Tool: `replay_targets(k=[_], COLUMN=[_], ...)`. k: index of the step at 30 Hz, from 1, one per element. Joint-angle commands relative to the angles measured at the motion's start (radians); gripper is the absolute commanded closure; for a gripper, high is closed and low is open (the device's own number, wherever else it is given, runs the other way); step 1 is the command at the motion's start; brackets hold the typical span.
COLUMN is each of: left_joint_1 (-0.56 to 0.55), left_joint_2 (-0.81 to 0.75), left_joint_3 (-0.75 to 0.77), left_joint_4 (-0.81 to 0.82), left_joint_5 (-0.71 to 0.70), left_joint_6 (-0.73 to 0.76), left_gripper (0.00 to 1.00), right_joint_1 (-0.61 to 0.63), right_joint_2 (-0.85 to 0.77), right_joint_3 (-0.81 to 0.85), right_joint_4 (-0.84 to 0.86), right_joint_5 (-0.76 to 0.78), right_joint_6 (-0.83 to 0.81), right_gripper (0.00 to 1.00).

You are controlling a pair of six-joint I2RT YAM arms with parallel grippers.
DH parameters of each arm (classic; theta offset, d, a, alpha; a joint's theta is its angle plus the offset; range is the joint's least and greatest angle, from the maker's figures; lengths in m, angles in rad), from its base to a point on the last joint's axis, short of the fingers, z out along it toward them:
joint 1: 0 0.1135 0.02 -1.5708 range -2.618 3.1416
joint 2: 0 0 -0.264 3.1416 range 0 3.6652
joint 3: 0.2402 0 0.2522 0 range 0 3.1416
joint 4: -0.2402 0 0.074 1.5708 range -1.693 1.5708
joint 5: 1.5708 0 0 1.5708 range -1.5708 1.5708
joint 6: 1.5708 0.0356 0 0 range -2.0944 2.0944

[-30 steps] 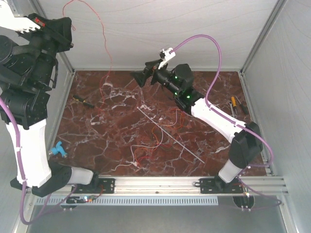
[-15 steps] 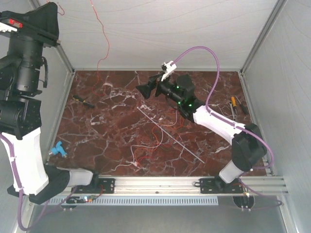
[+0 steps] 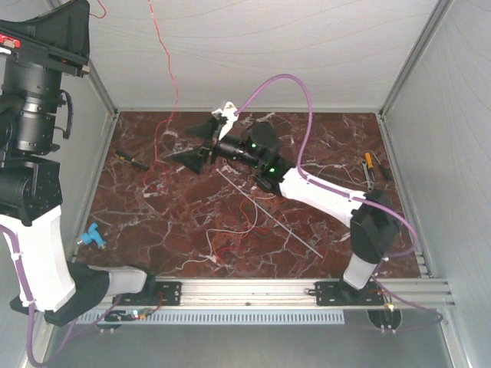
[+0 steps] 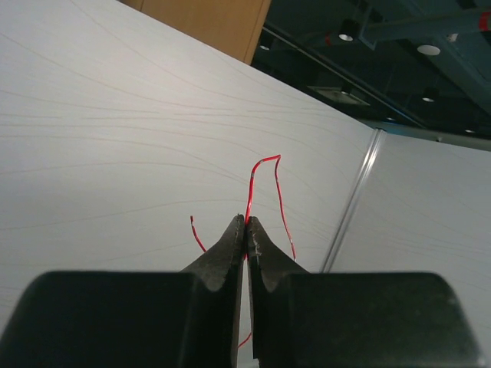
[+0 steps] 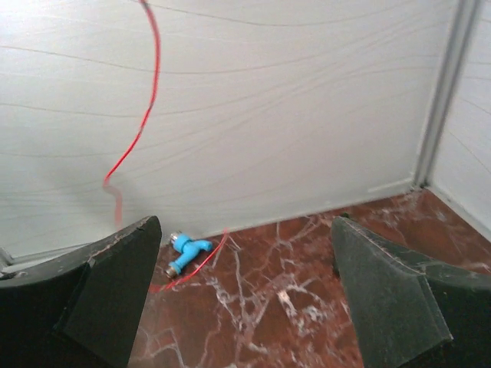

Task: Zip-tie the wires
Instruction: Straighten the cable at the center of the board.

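Note:
My left gripper [image 3: 80, 9] is raised high at the top left, near the back wall. In the left wrist view it [image 4: 245, 228] is shut on a thin red wire [image 4: 265, 165] that curls above the tips. That red wire [image 3: 170, 77] hangs down the back wall to the table's far left. More red and white wires [image 3: 230, 230] lie in loose loops mid-table. The zip tie [image 3: 268, 213] lies flat and diagonal beside them. My right gripper [image 3: 193, 142] is open and empty, high over the far left of the table, just right of the hanging wire [image 5: 146, 92], which shows left of its left finger [image 5: 115, 284].
A blue tap-shaped fitting [image 3: 90, 236] lies at the left wall and shows in the right wrist view [image 5: 184, 251]. A black-handled tool [image 3: 132, 159] lies at the far left. Small hand tools [image 3: 370, 167] lie at the right edge. White walls enclose the marble table [image 3: 153, 207].
My right arm has swung left across the far side of the table, jaws still open, toward the hanging red wire. My left arm rose higher with the wire, then held.

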Motion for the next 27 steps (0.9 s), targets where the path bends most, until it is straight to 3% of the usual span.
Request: replay_targets(k=[1, 6, 11, 18, 27], left_joint_1=[0.0, 0.0, -0.001, 0.0, 0.0], left_joint_2=[0.002, 0.002, -0.002, -0.005, 0.015], left_joint_3=[0.013, 0.014, 0.013, 0.014, 0.013], left_joint_4=[0.051, 0.057, 0.055, 0.064, 0.103], left_joint_5=[0.039, 0.053, 0.049, 0.064, 0.112], left_joint_6=[-0.06, -0.078, -0.079, -0.098, -0.147], left_gripper=[1.0, 1.0, 1.0, 1.0, 1.0], right_joint_1=[0.058, 0.131, 0.172, 0.161, 0.156], right_joint_2=[0.09, 0.128, 0.086, 0.031, 0.097], right_joint_3=[0.102, 0.147, 0.084, -0.002, 0.083], right_joint_4=[0.107, 0.122, 0.129, 0.131, 0.143], right_joint_5=[-0.028, -0.057, -0.049, -0.021, 0.029], right_joint_6=[0.023, 0.053, 0.051, 0.034, 0.034], right_gripper=[0.1, 0.11, 0.13, 0.14, 0.12])
